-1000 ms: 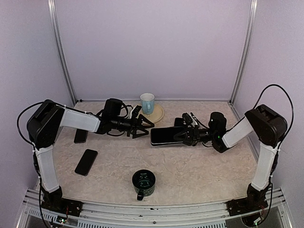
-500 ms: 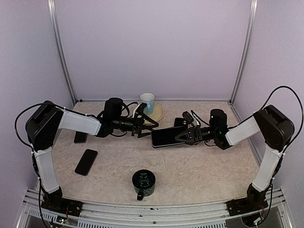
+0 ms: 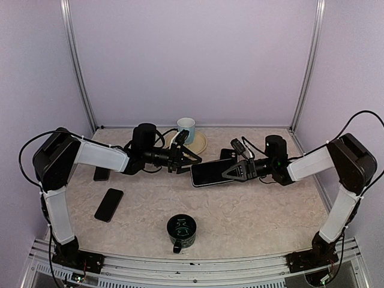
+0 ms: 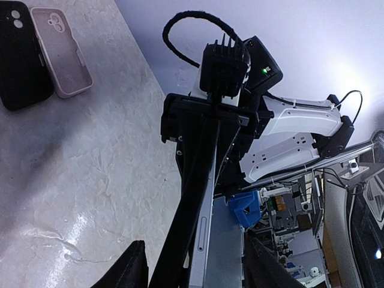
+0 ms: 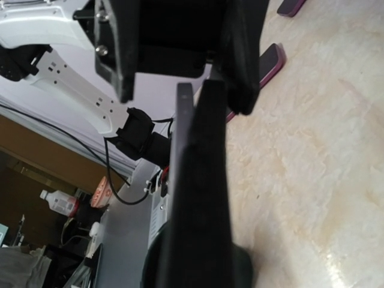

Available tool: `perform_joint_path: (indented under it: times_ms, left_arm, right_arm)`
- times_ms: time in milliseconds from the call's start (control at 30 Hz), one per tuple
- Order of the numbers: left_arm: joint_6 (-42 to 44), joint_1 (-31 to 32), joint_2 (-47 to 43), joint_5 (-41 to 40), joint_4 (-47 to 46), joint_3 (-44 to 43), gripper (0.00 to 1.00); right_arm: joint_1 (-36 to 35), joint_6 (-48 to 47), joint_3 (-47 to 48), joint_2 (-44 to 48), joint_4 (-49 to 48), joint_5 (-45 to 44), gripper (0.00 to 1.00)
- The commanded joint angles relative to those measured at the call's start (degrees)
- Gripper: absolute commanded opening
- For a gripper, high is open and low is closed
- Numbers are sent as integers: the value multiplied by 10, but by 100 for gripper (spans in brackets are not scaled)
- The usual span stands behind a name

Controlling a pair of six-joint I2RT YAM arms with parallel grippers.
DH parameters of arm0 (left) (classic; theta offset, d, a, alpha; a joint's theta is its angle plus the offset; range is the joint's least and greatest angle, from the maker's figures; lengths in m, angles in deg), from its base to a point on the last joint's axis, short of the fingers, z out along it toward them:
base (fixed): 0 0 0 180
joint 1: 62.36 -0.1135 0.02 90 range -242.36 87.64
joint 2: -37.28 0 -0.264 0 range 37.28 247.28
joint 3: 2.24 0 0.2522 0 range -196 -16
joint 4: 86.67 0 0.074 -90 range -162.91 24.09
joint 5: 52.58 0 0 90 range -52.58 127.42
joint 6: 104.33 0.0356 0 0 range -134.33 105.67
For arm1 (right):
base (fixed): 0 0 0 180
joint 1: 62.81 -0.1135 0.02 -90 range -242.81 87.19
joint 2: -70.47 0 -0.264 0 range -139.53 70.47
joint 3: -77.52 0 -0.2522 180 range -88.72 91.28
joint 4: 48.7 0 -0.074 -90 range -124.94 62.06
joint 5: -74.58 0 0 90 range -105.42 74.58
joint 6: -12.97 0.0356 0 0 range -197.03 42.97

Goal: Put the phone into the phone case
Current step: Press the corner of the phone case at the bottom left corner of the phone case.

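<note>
Now the phone [image 3: 210, 173] hangs above the middle of the counter [image 3: 258, 210], pinched at its right end by the right gripper [image 3: 238, 170]. Since a second ago my right gripper has barely moved. The left gripper [image 3: 191, 157], fingers spread, has closed in around the phone's left end. A pale phone case [image 4: 63, 51] lies flat beside a black case [image 4: 21, 54]. A light blue cup [image 3: 186, 129] stands just behind; bare counter separates the phone from the dark mug [image 3: 181, 231] near the front edge.

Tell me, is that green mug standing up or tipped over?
Upright: the green mug shows its round open mouth to the top camera.
</note>
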Motion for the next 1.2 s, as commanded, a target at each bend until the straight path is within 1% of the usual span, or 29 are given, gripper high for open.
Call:
perform_joint_path:
  times_ms: [0, 200, 433, 533, 700, 800, 933, 967, 1000, 1167]
  left_arm:
    - [-5, 10, -2, 21, -31, -1, 50]
    - [-6, 12, 0, 27, -30, 0, 43]
    - [-6, 13, 1, 29, -30, -2, 36]
    - [-7, 13, 1, 30, -30, -2, 30]
    - [-7, 14, 1, 31, -29, -3, 23]
    - [-4, 14, 0, 31, -26, -6, 16]
    - [12, 14, -4, 24, -3, -12, 8]
    - [18, 13, -4, 22, 4, -14, 6]
    - [23, 13, -5, 18, 11, -15, 1]
    - [67, 12, -20, -22, 73, -27, 0]
  right_arm:
    - [5, -33, 22, 26, 24, 0, 0]
    - [5, -83, 38, 37, 100, -34, 0]
    - [5, -120, 53, 38, 162, -75, 0]
    - [6, -128, 58, 34, 181, -87, 0]
    - [7, -138, 65, 30, 205, -110, 0]
    - [8, -150, 77, 30, 244, -138, 0]
    - [10, -162, 87, 29, 271, -162, 0]
    - [11, -161, 87, 30, 274, -164, 0]
    - [12, -159, 88, 29, 277, -169, 0]
    - [15, -158, 92, 32, 294, -196, 0]
